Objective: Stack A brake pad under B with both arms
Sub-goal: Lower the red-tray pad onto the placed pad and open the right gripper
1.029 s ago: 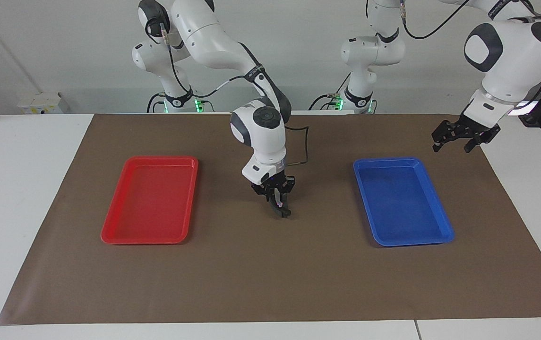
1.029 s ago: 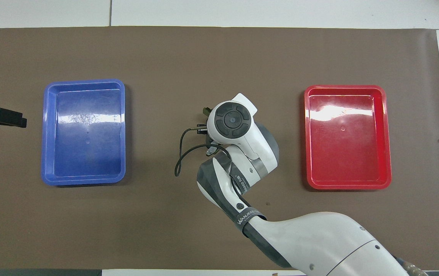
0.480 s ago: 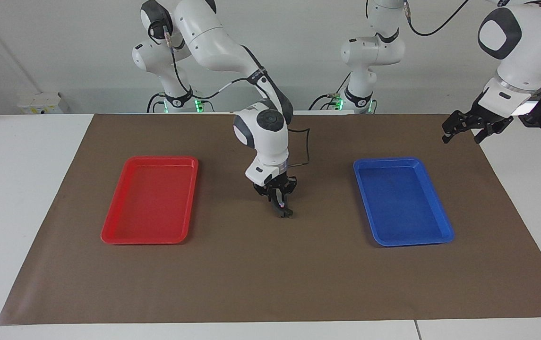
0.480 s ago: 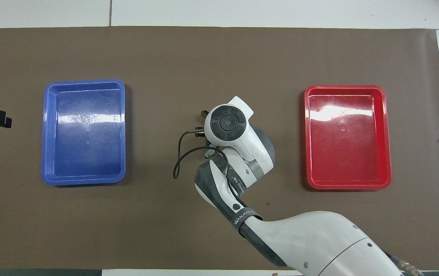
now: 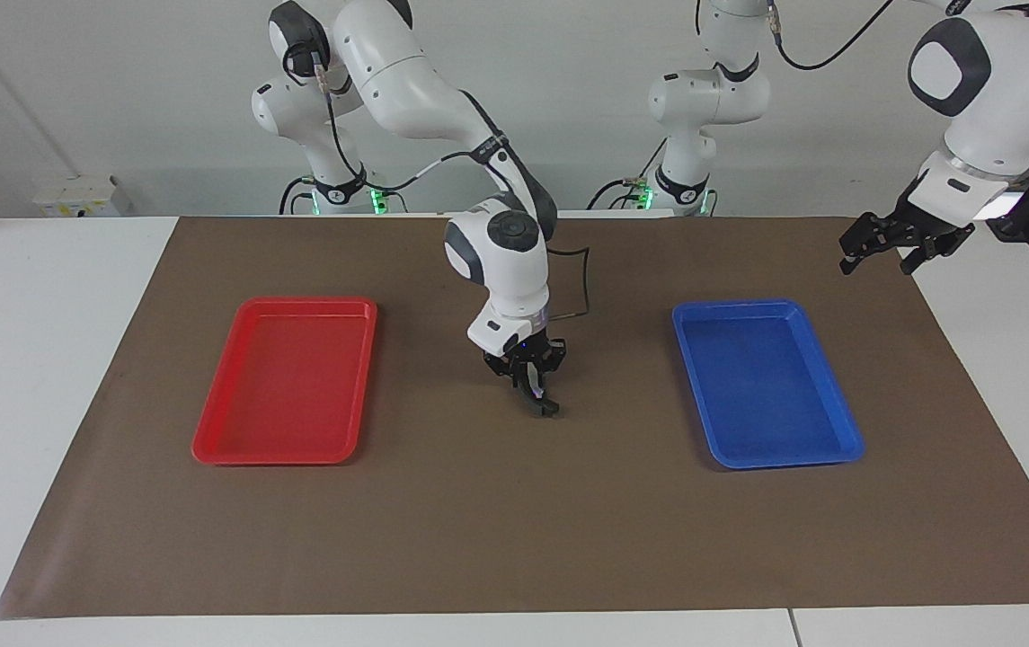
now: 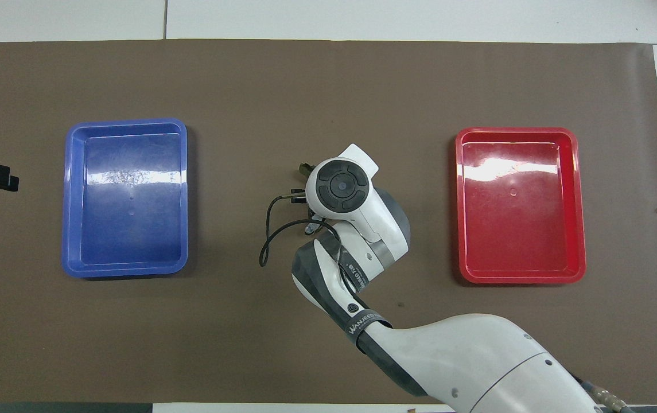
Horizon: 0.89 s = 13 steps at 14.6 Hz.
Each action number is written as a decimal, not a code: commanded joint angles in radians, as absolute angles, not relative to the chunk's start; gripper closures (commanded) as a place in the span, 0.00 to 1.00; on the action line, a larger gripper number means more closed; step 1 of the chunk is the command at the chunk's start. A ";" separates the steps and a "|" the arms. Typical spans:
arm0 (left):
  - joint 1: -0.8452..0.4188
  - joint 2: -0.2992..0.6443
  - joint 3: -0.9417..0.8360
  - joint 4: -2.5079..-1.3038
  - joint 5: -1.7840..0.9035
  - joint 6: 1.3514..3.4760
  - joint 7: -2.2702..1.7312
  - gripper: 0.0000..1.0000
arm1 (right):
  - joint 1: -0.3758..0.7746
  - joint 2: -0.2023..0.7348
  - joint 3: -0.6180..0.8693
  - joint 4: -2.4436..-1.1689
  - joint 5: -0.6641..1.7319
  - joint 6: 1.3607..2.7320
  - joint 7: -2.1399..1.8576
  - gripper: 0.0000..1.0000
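On the brown mat (image 5: 514,530), between red tray (image 5: 307,303) and blue tray (image 5: 734,305), your right gripper (image 5: 536,395) pinches what looks like A brake pad (image 5: 547,409) low over the centre, so set it flat and square there for stacking, while your left gripper (image 5: 896,247) waits spread over the mat's edge and B is nowhere in sight.

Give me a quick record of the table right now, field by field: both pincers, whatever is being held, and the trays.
right pincer: shut on small dark flat piece, low over the mat's middle
held piece: which brake pad it is cannot be told
left pincer: open, idle, raised over the mat's edge at the left arm's end
red plastic rectangular tray: toward the right arm's end
blue plastic rectangular tray: toward the left arm's end
surface: brown paper mat
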<state>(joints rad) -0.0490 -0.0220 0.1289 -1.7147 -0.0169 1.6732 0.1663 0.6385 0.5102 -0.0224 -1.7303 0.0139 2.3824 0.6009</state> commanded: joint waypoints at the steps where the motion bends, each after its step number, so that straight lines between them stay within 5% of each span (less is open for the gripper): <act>1: -0.040 -0.017 0.121 -1.703 -0.011 1.660 0.172 0.02 | 0.635 0.505 -0.021 -1.755 0.009 2.437 0.588 0.89; 4: -0.040 -0.018 0.121 -1.703 -0.011 1.660 0.172 0.02 | 0.637 0.505 -0.021 -1.756 0.009 2.442 0.589 0.00; 9: -0.040 -0.017 0.121 -1.703 -0.011 1.660 0.172 0.02 | 0.635 0.480 -0.029 -1.733 0.005 2.393 0.597 0.00; 13: -0.040 -0.018 0.121 -1.703 -0.011 1.660 0.172 0.02 | 0.502 0.342 -0.038 -1.744 -0.014 2.284 0.584 0.00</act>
<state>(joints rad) -0.0489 -0.0220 0.1289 -1.7147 -0.0169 1.6732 0.1663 0.5945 0.4356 -0.0507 -1.7238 0.0092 2.3532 0.6006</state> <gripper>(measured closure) 0.013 0.000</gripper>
